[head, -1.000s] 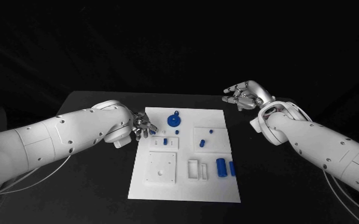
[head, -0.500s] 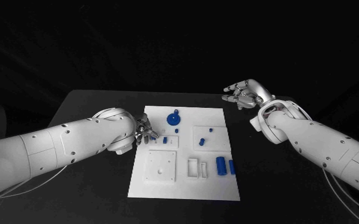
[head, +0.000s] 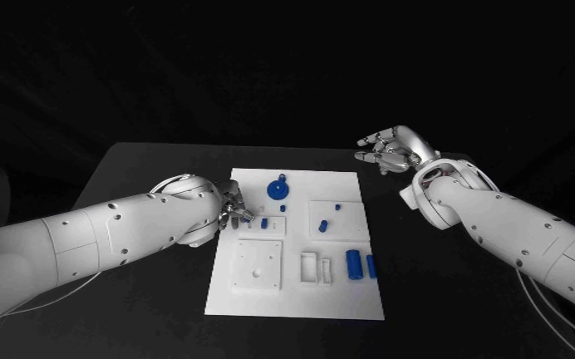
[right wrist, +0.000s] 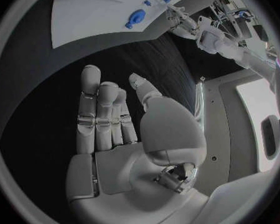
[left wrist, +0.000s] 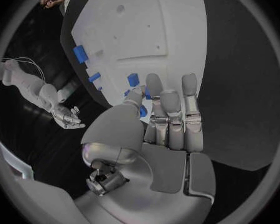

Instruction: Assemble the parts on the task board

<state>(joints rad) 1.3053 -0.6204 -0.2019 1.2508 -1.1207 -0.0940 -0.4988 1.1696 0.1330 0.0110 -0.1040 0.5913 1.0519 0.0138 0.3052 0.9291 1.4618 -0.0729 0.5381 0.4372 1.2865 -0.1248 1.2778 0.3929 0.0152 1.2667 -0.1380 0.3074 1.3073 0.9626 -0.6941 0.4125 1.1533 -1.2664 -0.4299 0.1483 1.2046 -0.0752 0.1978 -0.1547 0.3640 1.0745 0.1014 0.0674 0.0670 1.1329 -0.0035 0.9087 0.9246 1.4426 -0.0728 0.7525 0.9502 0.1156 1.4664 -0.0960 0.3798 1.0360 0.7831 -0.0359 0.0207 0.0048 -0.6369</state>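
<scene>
The white task board (head: 347,305) lies mid-table. My left hand (head: 233,210) hangs over its left edge, beside a small raised plate with a blue peg (head: 263,223). In the left wrist view its thumb and a finger pinch a small blue part (left wrist: 142,111) just above the board (left wrist: 152,30). A round blue part (head: 278,189) lies behind it, and two blue cylinders (head: 355,265) lie at the near right. My right hand (head: 390,149) hovers off the board's far right corner, fingers apart and holding nothing; its bare palm (right wrist: 115,129) faces the board (right wrist: 96,15).
Small blue pegs (head: 323,228) stand on the right half of the board. White blocks (head: 260,268) and a slotted frame (head: 317,269) sit on its near half. Black table (head: 144,168) lies on both sides.
My left hand has moved nearer along the board's left edge and slightly inward, now next to the small plate with the peg. The right hand has stayed where it was.
</scene>
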